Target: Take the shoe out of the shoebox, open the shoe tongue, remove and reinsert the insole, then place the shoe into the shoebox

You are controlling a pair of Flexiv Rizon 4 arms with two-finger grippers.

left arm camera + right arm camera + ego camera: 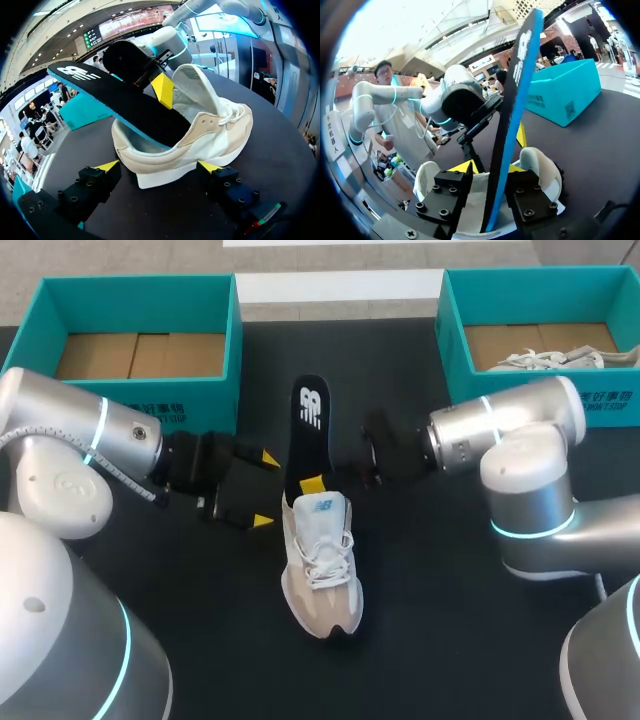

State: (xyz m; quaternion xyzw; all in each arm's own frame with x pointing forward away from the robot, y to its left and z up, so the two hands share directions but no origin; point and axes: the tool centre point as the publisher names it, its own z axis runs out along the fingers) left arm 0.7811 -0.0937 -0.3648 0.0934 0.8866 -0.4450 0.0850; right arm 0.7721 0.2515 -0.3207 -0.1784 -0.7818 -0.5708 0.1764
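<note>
Shoe (322, 565) sits mid-desk (450, 640), toe to the near edge, w/ the insole (306, 430) half out of its heel opening, slanting toward the far edge. Right gripper (313, 484) is part-open, closing around the insole at the collar; left gripper (264, 490) gapes wide around the heel, holding nothing. Best approach IMO: steady the heel w/ the left, slide the insole straight along the shoe, no twist.

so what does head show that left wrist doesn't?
Only head: inside the boxes, left box with just cardboard, right box holding a second shoe. Only left wrist: the shoe side-on with its sole, the insole with its blue underside, ahead of the open left gripper. Both: right gripper closing around the insole, which sticks out of the shoe.
</note>
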